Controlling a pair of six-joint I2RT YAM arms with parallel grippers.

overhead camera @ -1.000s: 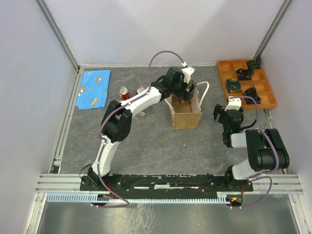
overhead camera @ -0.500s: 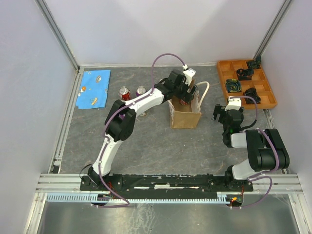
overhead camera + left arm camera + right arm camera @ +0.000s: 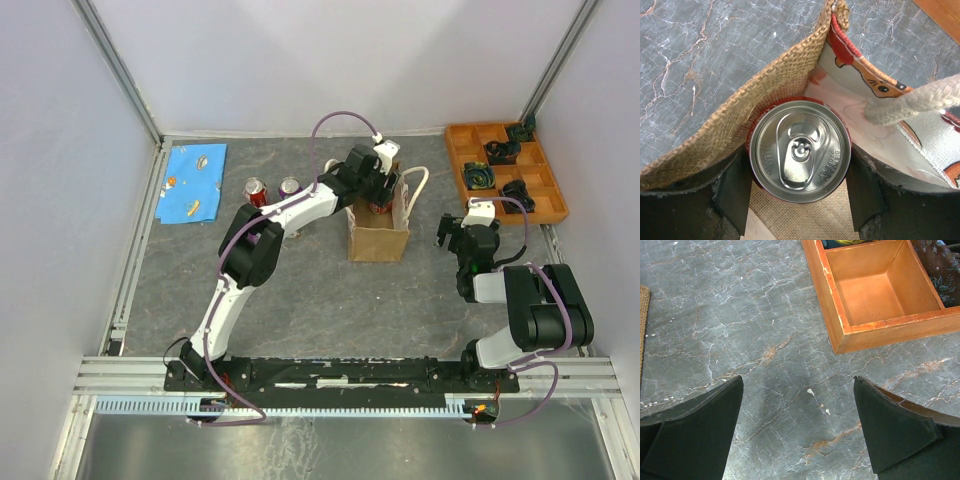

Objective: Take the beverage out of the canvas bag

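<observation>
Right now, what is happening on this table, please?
The left gripper has reached down into the canvas bag, and its fingers sit against both sides of a red drink can. The can is not yet out of the bag. The right gripper is open and holds nothing, above the table near the orange tray. Two more cans stand on the table left of the bag.
</observation>
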